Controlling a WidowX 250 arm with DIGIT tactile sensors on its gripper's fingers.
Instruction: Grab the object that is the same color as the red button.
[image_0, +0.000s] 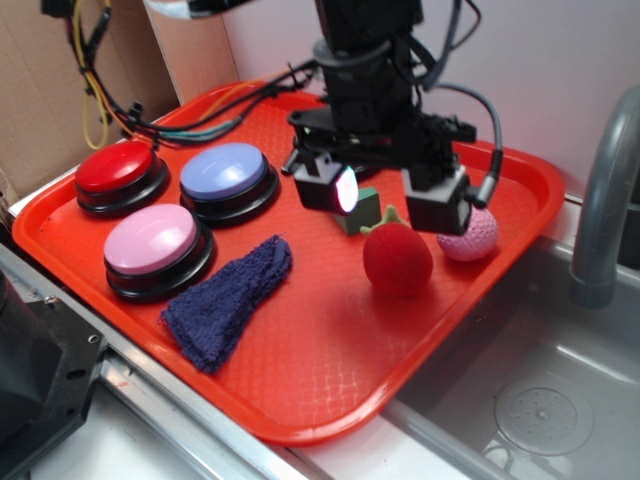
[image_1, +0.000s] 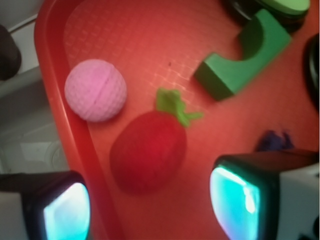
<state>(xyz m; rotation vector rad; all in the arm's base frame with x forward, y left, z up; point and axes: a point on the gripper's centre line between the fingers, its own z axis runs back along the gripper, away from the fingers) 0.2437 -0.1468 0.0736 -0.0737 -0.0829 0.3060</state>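
no readable text, labels or signs

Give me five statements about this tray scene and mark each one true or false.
1. The hand is shut on the red plush ball. False: it is open above the ball, holding nothing.
2. The pink dimpled ball lies beside the red plush ball. True.
3. The red button sits next to the red plush ball. False: it is at the far end of the red tray.
4. A dark blue cloth lies in front of the pink button. True.
5. The green block rests on the red plush ball. False: it lies apart, on the tray.
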